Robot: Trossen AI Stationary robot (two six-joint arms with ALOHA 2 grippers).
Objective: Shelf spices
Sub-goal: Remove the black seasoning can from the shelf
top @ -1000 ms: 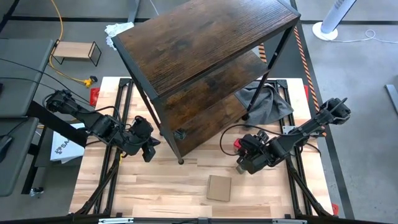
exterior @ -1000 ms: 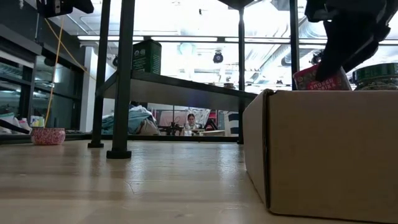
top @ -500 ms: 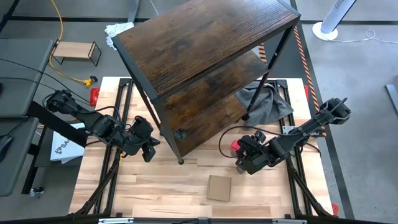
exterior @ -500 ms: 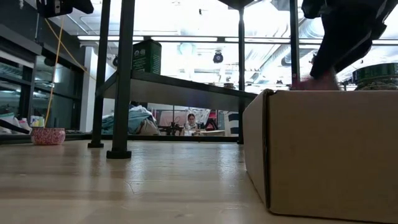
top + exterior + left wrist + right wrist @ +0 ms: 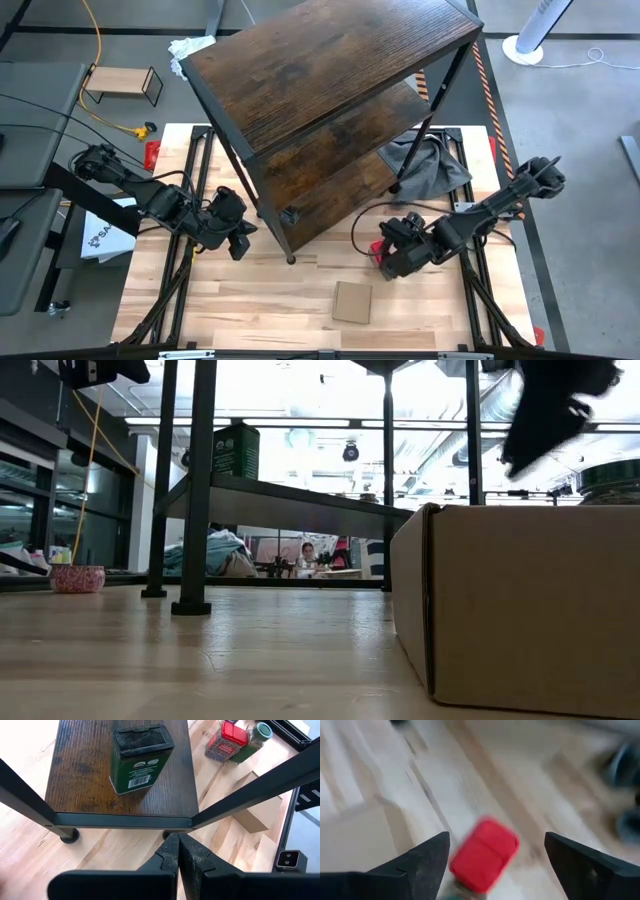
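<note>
The shelf point(image 5: 330, 70) stands across the table's far half. On its bottom board sits a dark green tin point(image 5: 141, 757), also seen in the low view point(image 5: 236, 450). My left gripper point(image 5: 238, 242) is shut and hangs before the shelf's near-left leg, touching nothing. My right gripper point(image 5: 392, 255) is open, right of the shelf. The red boxy spice container point(image 5: 484, 854) stands on the table with its lid below the spread fingers. In the left wrist view it point(image 5: 226, 742) stands beside a green-lidded jar point(image 5: 252, 740). A dark-lidded jar point(image 5: 610, 478) peeks over the cardboard. My right gripper comes from above with its open fingers above the red container's lid point(image 5: 484, 854). The picture is blurred, and I cannot tell whether one finger point(image 5: 427, 855) touches the lid. The container rests on the table.
A brown cardboard box point(image 5: 352, 301) lies near the table's near edge and fills the low view's right side point(image 5: 530, 600). A grey cloth point(image 5: 425, 165) lies behind the shelf's right legs. A small light-wood rack point(image 5: 122, 85) stands off the table, far left.
My right gripper has shifted slightly toward the table's near edge. In the low view it has risen, and the red container, first showing above the cardboard under the gripper, has dropped out of sight behind it. From above, the red now shows nearer the near edge.
</note>
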